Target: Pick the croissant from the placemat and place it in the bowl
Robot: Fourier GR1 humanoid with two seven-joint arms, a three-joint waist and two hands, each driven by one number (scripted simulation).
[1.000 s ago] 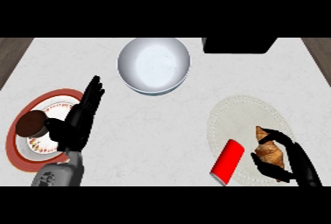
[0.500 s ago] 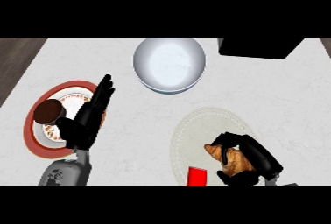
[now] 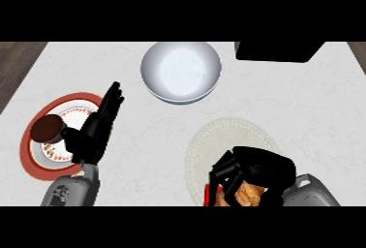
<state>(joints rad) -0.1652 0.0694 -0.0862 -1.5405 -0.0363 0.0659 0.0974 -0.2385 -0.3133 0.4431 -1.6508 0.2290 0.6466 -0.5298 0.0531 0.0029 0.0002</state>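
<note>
The brown croissant [image 3: 245, 195] is held at the near edge of the pale round placemat [image 3: 232, 140], mostly hidden under my right hand [image 3: 255, 167], whose fingers are curled round it. The white bowl [image 3: 181, 70] stands at the far middle of the counter, well apart from that hand. My left hand [image 3: 97, 130] rests open at the left, fingers straight and pointing away, beside the red-rimmed plate [image 3: 36, 155].
A brown round item [image 3: 49, 128] sits on the red-rimmed plate at the left. A red object [image 3: 208, 193] peeks out beside the croissant at the lower edge. A black box [image 3: 279, 50] stands at the far right. Dark floor shows past the counter's corners.
My right hand has closed over the croissant, which now shows less. The view has shifted, so bowl, plate and placemat sit elsewhere in the picture. The left hand keeps its pose.
</note>
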